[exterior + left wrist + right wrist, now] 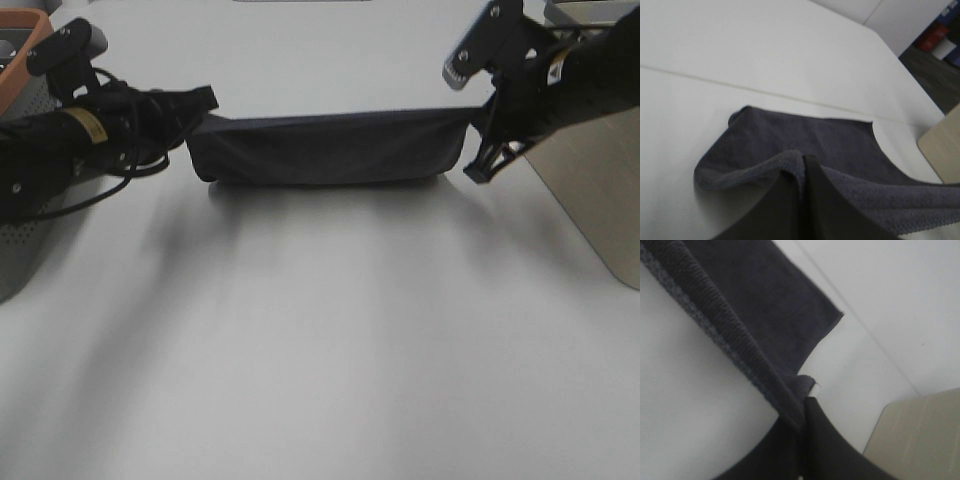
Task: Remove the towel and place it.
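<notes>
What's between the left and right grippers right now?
The towel, spanning from the left gripper to the right gripper, each shut on one end. Clearest in the exterior high view.

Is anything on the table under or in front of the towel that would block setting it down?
Nothing visible does. The left hand and right hand each pinch one end of the towel, and the white table below and in front of it is bare.
</notes>
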